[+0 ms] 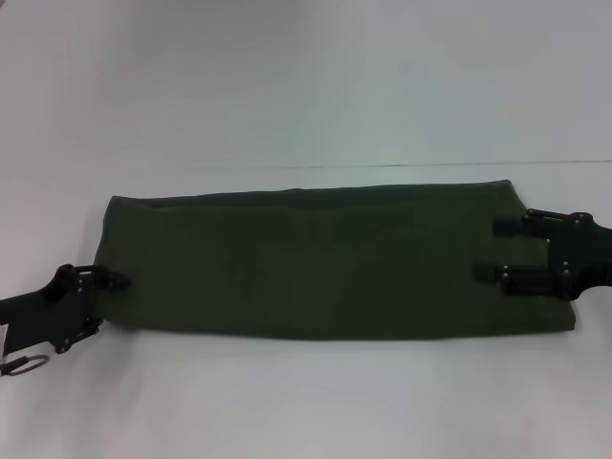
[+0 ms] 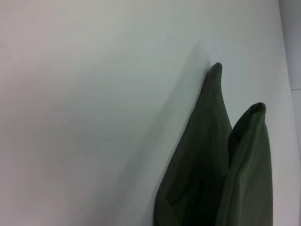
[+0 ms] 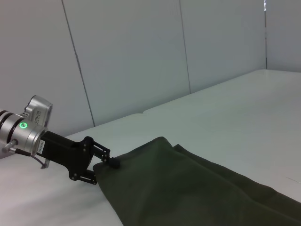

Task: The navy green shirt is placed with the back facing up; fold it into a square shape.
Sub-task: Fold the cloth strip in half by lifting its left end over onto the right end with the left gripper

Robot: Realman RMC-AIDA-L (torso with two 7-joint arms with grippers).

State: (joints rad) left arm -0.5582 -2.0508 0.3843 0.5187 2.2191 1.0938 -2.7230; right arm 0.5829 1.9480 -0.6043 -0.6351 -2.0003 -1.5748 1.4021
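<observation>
The navy green shirt (image 1: 325,263) lies flat on the white table as a long folded band running left to right. It also shows in the left wrist view (image 2: 207,165) and the right wrist view (image 3: 188,188). My left gripper (image 1: 103,304) is at the band's left end, open, with its fingers spread across the near left corner; the right wrist view shows it there too (image 3: 101,170). My right gripper (image 1: 499,251) lies over the band's right end, open, with both black fingers (image 1: 509,227) hovering above the fabric.
The white table (image 1: 306,402) stretches in front of and behind the shirt. A seam line (image 1: 402,163) runs across it just behind the shirt. Grey wall panels (image 3: 131,56) stand beyond the table's far edge.
</observation>
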